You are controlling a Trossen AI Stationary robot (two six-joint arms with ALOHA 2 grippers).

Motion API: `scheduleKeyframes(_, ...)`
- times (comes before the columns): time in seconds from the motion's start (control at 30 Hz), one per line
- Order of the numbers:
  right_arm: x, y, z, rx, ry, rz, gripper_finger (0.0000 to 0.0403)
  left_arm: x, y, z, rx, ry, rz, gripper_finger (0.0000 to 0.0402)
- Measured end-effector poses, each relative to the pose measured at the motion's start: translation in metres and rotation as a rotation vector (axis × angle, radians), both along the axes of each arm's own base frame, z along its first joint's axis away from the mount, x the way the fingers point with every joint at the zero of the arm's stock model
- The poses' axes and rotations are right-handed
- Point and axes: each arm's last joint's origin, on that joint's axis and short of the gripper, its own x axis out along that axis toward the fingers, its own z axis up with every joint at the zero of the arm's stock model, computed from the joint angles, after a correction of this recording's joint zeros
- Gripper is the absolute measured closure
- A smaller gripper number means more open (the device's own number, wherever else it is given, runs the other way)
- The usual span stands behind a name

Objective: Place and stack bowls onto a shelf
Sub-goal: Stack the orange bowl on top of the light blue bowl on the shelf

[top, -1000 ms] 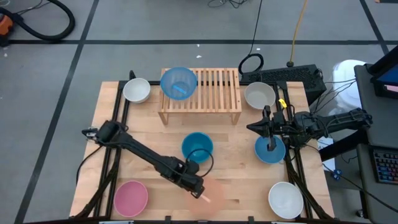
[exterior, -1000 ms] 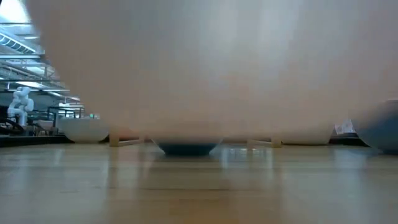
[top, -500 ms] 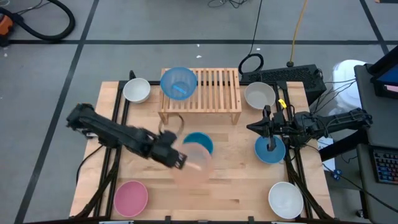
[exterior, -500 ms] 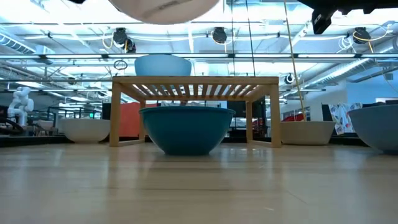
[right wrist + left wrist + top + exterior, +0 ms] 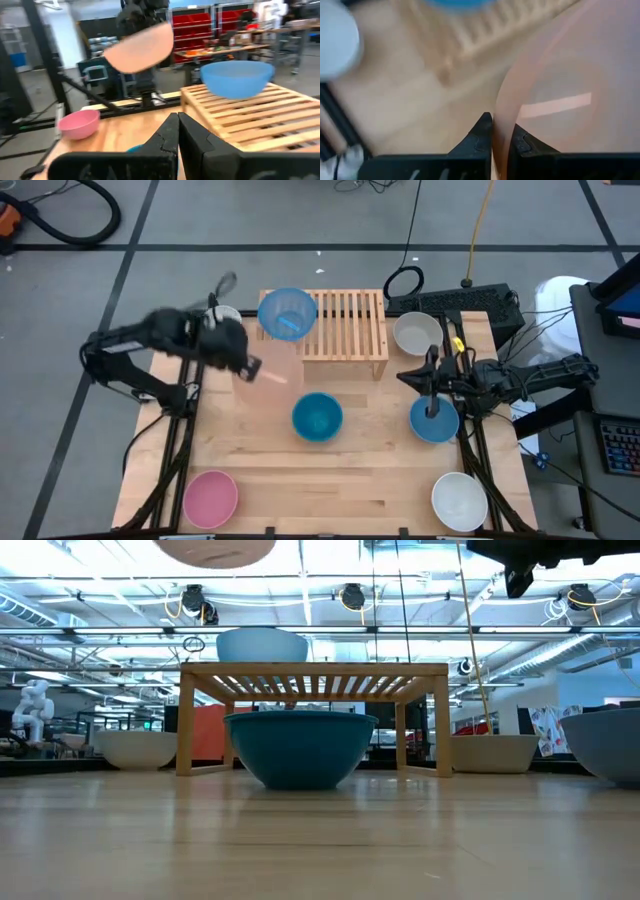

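Note:
My left gripper (image 5: 252,367) is shut on the translucent peach bowl (image 5: 272,375) and carries it high over the table, just near of the shelf's left end. The bowl's underside shows in the low view (image 5: 213,550), and the bowl also shows in the right wrist view (image 5: 140,47). The shelf (image 5: 345,330) stands at the far middle with a light blue bowl (image 5: 288,313) sitting on its slats at the left end. A teal bowl (image 5: 317,417) rests on the table before the shelf. My right gripper (image 5: 405,385) hovers shut (image 5: 178,132) beside a blue bowl (image 5: 434,422). My left gripper pinches the peach bowl's rim (image 5: 501,107), one finger outside the wall and the other inside it, seen through the translucent plastic. The fingers come down from above. The bowl hangs below them, lifted clear of the table, mouth up and slightly tilted.
White bowls sit at the far left (image 5: 220,325), far right (image 5: 417,333) and near right (image 5: 459,500). A pink bowl (image 5: 210,498) sits at the near left. The shelf's right slats (image 5: 350,315) are bare. A keyboard (image 5: 455,302) lies beyond the far right corner.
My left gripper has swung up from the table's near edge toward the far left, carrying the peach bowl from low by the low camera to high beside the shelf's left end. It has stayed shut on the bowl.

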Motion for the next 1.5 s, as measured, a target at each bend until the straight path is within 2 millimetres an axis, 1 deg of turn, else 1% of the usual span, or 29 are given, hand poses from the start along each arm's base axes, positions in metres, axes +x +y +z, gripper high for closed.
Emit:
scheduleKeyframes(0.13, 0.000, -0.002, 0.000, 0.004, -0.001, -0.065, 0.0403, -0.010, 0.030, 0.020, 0.106, -0.018, -0.011, 0.0393)
scheduleKeyframes(0.27, -0.001, -0.003, 0.000, -0.006, 0.001, -0.114, 0.0403, -0.019, 0.058, 0.026, 0.175, 0.003, 0.028, 0.0393)
scheduleKeyframes(0.4, -0.001, -0.004, 0.000, -0.013, 0.000, -0.145, 0.0403, -0.029, 0.084, 0.028, 0.223, 0.022, 0.087, 0.0393)
scheduleKeyframes(0.53, -0.001, -0.004, 0.000, -0.009, -0.001, -0.143, 0.0403, -0.021, 0.114, 0.026, 0.249, -0.008, 0.099, 0.0393)
scheduleKeyframes(0.63, -0.001, -0.004, 0.000, -0.008, -0.001, -0.143, 0.0403, -0.011, 0.136, 0.021, 0.245, -0.042, 0.070, 0.0393)
scheduleKeyframes(0.73, -0.001, -0.004, 0.000, -0.007, -0.002, -0.143, 0.0403, 0.000, 0.158, 0.010, 0.218, -0.035, 0.055, 0.0393)
scheduleKeyframes(0.87, -0.001, -0.004, 0.001, -0.006, -0.004, -0.143, 0.0403, 0.014, 0.179, -0.009, 0.170, 0.014, 0.063, 0.0393)
scheduleKeyframes(1.0, -0.003, -0.005, 0.002, -0.005, -0.015, -0.142, 0.0403, 0.030, 0.192, -0.027, 0.090, 0.029, 0.010, 0.0393)
scheduleKeyframes(1.17, -0.007, -0.005, 0.004, 0.000, -0.035, -0.142, 0.0403, 0.044, 0.201, -0.044, 0.060, 0.075, -0.032, 0.0392)
scheduleKeyframes(1.33, -0.010, -0.006, 0.006, 0.002, -0.056, -0.142, 0.0403, 0.046, 0.203, -0.047, 0.054, 0.081, -0.031, 0.0374)
scheduleKeyframes(1.5, -0.013, -0.006, 0.008, -0.016, -0.067, -0.143, 0.0403, 0.046, 0.203, -0.047, 0.053, 0.081, -0.029, 0.0369)
